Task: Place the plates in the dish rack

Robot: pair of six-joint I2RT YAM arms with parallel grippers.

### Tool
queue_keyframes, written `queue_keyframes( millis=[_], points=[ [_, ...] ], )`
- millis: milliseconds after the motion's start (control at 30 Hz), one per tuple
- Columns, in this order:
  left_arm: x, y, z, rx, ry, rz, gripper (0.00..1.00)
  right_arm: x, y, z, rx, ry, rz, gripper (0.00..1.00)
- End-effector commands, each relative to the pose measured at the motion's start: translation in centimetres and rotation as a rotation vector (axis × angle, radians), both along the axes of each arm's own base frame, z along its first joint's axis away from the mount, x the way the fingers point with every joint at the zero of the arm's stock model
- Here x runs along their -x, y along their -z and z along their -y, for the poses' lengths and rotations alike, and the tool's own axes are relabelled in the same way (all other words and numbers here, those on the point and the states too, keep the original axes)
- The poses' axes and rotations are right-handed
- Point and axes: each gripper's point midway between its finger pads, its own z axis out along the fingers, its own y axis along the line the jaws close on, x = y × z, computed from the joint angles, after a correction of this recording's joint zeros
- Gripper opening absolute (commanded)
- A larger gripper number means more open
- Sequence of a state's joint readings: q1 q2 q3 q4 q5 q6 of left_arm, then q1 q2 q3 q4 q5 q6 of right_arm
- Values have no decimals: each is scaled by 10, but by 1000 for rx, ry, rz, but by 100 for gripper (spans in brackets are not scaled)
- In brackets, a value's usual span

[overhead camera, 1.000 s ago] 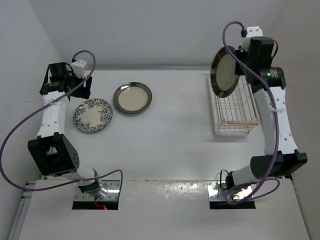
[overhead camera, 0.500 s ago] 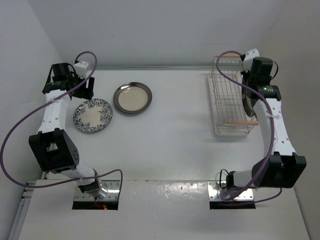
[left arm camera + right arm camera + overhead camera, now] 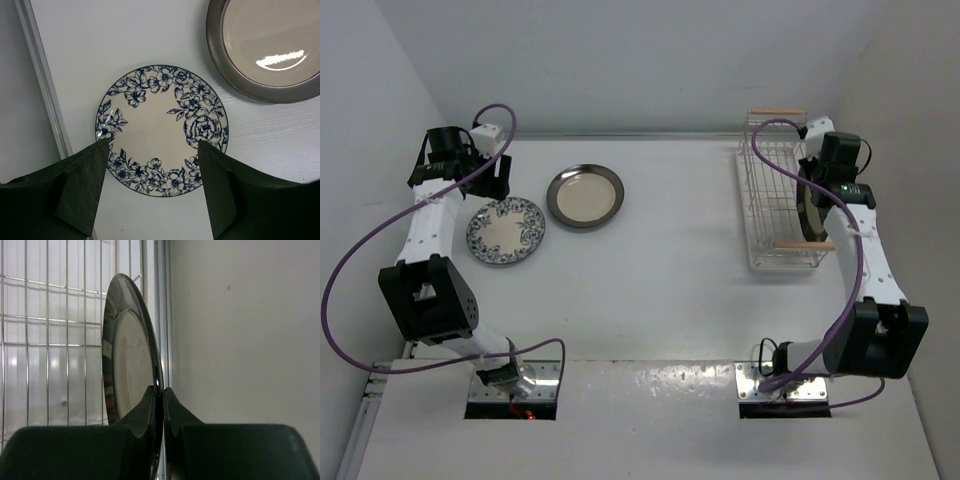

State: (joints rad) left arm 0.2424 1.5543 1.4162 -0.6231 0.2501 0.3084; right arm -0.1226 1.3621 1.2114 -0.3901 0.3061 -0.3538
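Note:
My right gripper (image 3: 818,178) is shut on the rim of the plate with the dark rim and pale square marks (image 3: 808,212). It holds the plate on edge inside the white wire dish rack (image 3: 770,215), near the rack's right side. In the right wrist view the fingers (image 3: 150,402) pinch the rim of this plate (image 3: 127,355). My left gripper (image 3: 490,185) is open and empty above the blue-and-white floral plate (image 3: 506,231), which lies flat on the table. In the left wrist view that plate (image 3: 162,125) shows between the open jaws (image 3: 152,145). The plain dark-rimmed plate (image 3: 585,195) lies flat beside it.
The rack has wooden handles at its far end (image 3: 777,112) and near end (image 3: 805,244). Its wires (image 3: 50,330) run left of the held plate. The table's left edge rail (image 3: 42,85) and the left wall are close to the floral plate. The dark-rimmed plate (image 3: 270,45) lies to its right.
My right arm has brought the plate down from high above the rack, turned it on edge and lowered it into the rack. My left arm has barely moved.

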Motion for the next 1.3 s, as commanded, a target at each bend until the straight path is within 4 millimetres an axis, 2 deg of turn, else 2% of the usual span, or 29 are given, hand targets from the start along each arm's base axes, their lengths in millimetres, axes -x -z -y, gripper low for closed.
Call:
queue_keyframes(
  millis=[0,100,133,200,233,433,600,767,1033,1267],
  points=[
    [1,-3,3,0,0,13,76,-10,-63,6,12,22,247,0],
    [1,-3,3,0,0,13,76,-10,-79,8,5,42,289,0],
    [1,-3,3,0,0,13,76,-11,-94,9,5,42,322,0],
    [-2,-7,7,-2,10,22,76,-12,-103,7,-4,41,340,0],
    [-2,-7,7,-2,10,22,76,-12,-117,7,-4,40,369,0],
    [-3,-7,13,-8,21,20,76,-10,-132,9,14,45,397,0],
    [-3,-3,11,-19,21,11,76,-10,-118,4,-9,31,371,0],
    [-3,-3,7,-31,7,8,76,-9,-87,7,-23,28,300,0],
    [-5,5,9,-33,10,-11,76,-7,-42,8,-173,66,240,0],
    [-5,5,6,-52,3,-14,76,-3,-20,10,-154,68,189,0]
  ],
)
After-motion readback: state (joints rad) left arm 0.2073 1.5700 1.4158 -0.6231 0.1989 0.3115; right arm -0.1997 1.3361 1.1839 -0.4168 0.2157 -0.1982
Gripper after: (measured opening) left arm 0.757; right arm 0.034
